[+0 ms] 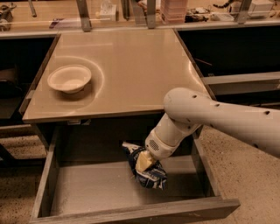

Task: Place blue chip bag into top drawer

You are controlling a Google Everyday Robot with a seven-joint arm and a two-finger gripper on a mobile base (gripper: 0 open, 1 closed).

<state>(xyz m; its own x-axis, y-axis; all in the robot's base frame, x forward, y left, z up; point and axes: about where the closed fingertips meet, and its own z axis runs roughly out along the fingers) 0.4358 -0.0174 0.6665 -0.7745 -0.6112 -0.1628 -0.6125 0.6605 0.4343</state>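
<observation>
Plainly, the blue chip bag [151,177] is already inside the open top drawer [87,192], right of centre and toward its far side. It is bunched up around the gripper [143,163], which reaches down from the right and is starting to open at the bag's upper folds. Whether the bag's lower edge touches the scuffed drawer bottom or hangs just above it is hard to tell.

The step in hand looks like the release. To do it well, the bag should be settled low onto the drawer bottom before the gripper lets go, so the light foil neither springs up nor clings to a finger. The gripper should then lift straight up, clear of the bench edge overhanging the drawer's far side. The bag sits well away from the side walls and the front panel, so it should not snag there.

Above, the tan bench [131,65] is smooth and glossy. It carries a beige bowl [69,78] at its left, well apart from the action. The white arm [218,118] crosses the bench's near right corner. A speckled floor [245,162] shows at the right, and a cluttered counter [175,11] runs along the far side.
</observation>
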